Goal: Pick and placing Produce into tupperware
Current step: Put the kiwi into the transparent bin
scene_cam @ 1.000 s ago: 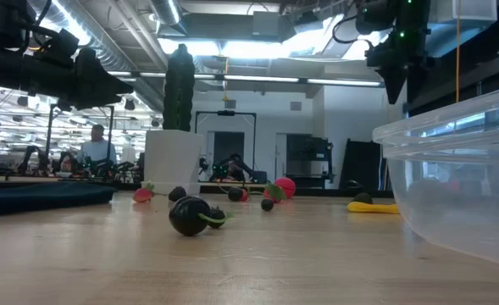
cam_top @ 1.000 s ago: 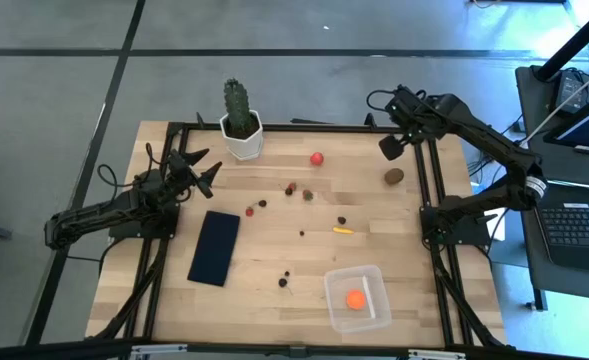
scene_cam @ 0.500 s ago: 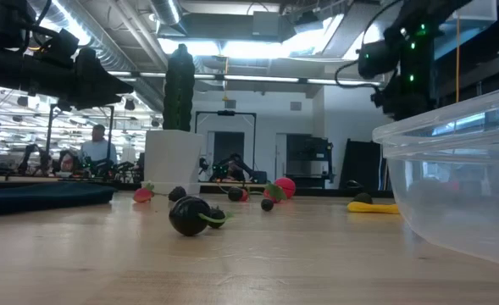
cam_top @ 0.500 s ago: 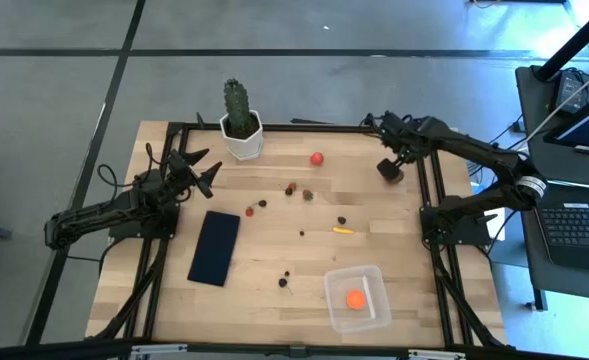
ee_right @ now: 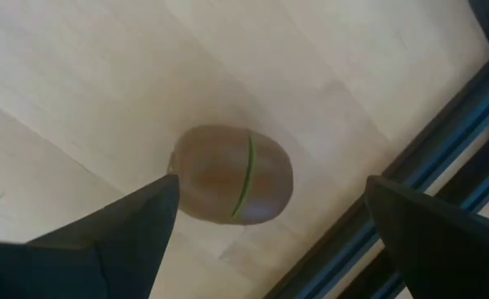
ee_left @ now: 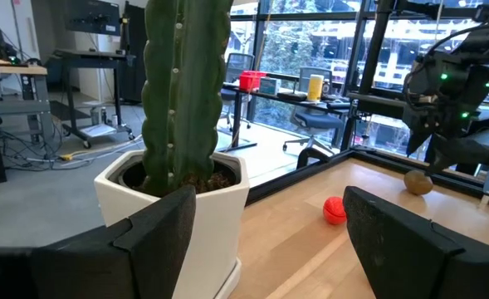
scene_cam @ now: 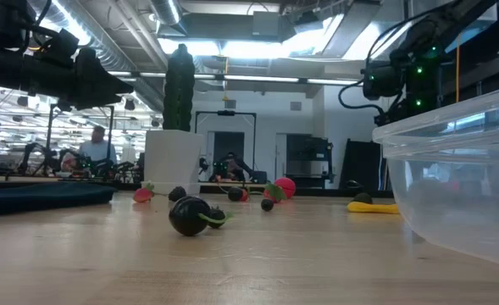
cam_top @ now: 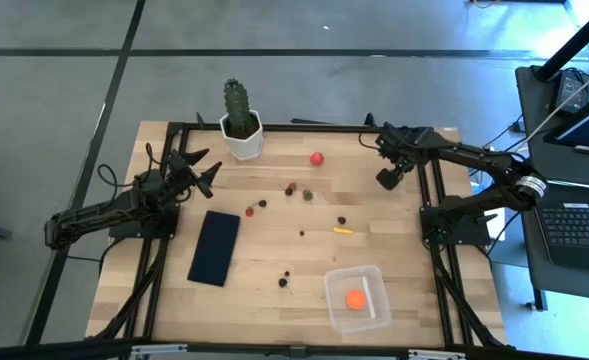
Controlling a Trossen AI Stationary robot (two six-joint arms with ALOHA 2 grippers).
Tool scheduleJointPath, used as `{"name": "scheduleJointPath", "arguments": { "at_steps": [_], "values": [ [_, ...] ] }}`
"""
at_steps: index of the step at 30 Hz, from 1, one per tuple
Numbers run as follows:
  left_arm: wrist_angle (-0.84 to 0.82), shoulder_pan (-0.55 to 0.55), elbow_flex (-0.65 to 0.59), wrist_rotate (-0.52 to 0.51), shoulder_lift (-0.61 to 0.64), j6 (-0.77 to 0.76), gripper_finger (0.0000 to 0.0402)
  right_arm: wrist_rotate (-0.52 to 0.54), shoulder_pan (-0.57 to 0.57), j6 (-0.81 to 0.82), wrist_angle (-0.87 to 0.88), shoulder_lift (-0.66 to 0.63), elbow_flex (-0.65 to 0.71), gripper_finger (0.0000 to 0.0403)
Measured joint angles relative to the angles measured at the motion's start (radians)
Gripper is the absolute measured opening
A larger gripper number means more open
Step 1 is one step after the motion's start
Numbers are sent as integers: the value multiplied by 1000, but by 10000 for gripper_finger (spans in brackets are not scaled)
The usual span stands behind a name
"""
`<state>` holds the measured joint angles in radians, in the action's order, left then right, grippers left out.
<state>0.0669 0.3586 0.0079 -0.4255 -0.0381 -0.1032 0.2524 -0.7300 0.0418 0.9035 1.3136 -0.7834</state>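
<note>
Left tool [cam_top: 202,172] hovers near cactus pot [cam_top: 242,138], fingers apart, holding nothing. Scattered produce: red ball [cam_top: 317,158], yellow piece [cam_top: 343,229], dark berries mid-tabletop [cam_top: 264,300]. Tupperware [cam_top: 357,298] near front edge, orange ball [cam_top: 354,298] inside. Right tool [cam_top: 387,178] over brown kiwi [ee_right: 232,174], fingers wide apart either side, contact not discernible.

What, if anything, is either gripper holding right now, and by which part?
Nothing is held. The right gripper is open above the brown kiwi; the left gripper is open and empty.
</note>
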Motion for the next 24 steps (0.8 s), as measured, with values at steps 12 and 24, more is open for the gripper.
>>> {"name": "scheduleJointPath", "arguments": {
  "at_steps": [12, 24],
  "values": [
    [0, 0, 0, 0, 0, 0, 298, -40, 0, -2, -2, 1, 0, 384],
    [0, 0, 0, 0, 0, 0, 298, -124, 0, -141, 1, 2, 0, 384]
  ]
}}
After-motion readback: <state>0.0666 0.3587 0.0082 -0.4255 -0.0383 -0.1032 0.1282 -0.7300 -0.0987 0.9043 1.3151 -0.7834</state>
